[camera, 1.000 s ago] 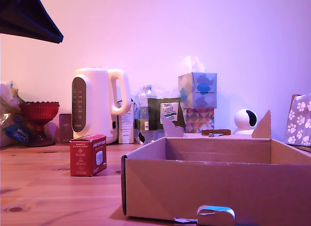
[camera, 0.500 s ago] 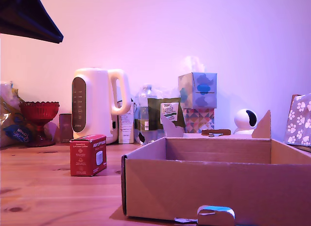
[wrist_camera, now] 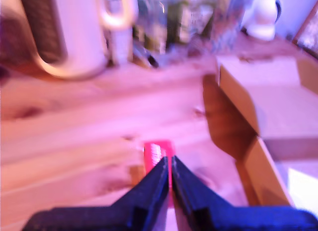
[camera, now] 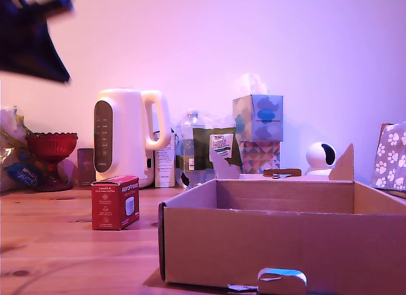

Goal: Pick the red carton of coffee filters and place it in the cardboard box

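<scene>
**Arm high over the table, jaws closed, carton untouched**

The small red cardboard carton with white AeroPress lettering [camera: 115, 202] stood upright on the wooden table [camera: 57, 250], a white rounded window on the face turned toward the large brown box. It sat at the exterior view's left of the large shallow brown corrugated cardboard box [camera: 285, 235], near its left wall but not touching. Nothing showed inside the box from that angle; a strip of tape hung at its front edge.

The dark blue gripper [wrist_camera: 169, 171] had its two fingers pressed together, only a thin slit between them, and held nothing. In the wrist view the carton [wrist_camera: 158, 154] showed as a blurred red patch just past the fingertips, down on the table and apart from them. In the exterior view only a blurred dark part of the arm [camera: 32, 38] was visible in the upper left corner, well above the carton.

Behind the carton: a white electric kettle [camera: 127, 139]. To the exterior view's left of it, a red glass goblet [camera: 51, 157]. Further right along the wall: a clear bottle [camera: 190, 149], two stacked patterned tissue boxes [camera: 258, 133], and a small white round camera [camera: 320, 157]. The wrist view was heavily motion-blurred, so no fine detail could be read there.
</scene>
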Controlling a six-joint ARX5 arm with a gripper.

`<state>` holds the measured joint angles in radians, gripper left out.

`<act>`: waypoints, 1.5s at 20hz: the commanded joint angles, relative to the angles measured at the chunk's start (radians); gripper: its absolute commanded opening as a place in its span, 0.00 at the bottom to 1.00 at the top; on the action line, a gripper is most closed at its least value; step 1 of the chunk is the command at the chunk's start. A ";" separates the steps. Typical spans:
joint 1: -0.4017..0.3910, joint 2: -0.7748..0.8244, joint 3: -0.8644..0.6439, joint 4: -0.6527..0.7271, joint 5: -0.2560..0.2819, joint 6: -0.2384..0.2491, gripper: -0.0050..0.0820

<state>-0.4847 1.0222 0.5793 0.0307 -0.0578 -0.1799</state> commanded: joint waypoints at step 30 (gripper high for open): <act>0.064 0.694 0.019 0.589 0.002 0.101 0.79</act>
<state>-0.4244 1.6962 0.5831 0.6071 -0.0605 -0.0757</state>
